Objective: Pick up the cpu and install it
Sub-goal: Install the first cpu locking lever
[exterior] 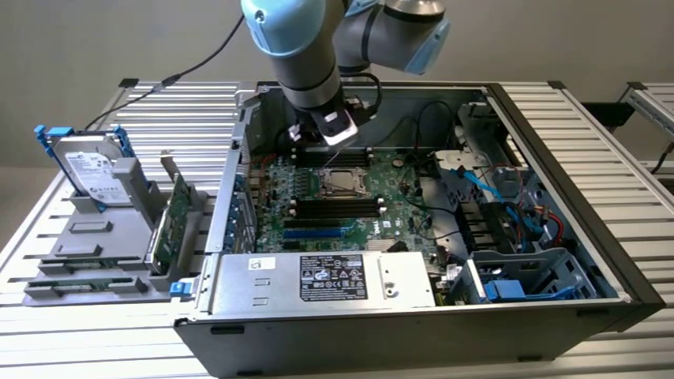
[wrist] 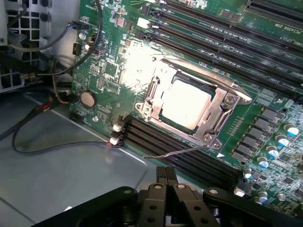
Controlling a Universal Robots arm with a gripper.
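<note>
The cpu, a small square chip with a dull silver top, lies flat in the motherboard socket inside its metal frame. A thin wire lever runs along one side of the socket. In the exterior view the cpu sits mid-board in the open computer case. My gripper hangs above the board, a short way off the socket over the black memory slots. Its fingers are shut together with nothing between them. The exterior view has the gripper just behind the socket, towards the case's back wall.
A grey holder at the exterior view's left carries a silver hard drive and a green card. The case also holds a power supply, cables and a blue drive cage.
</note>
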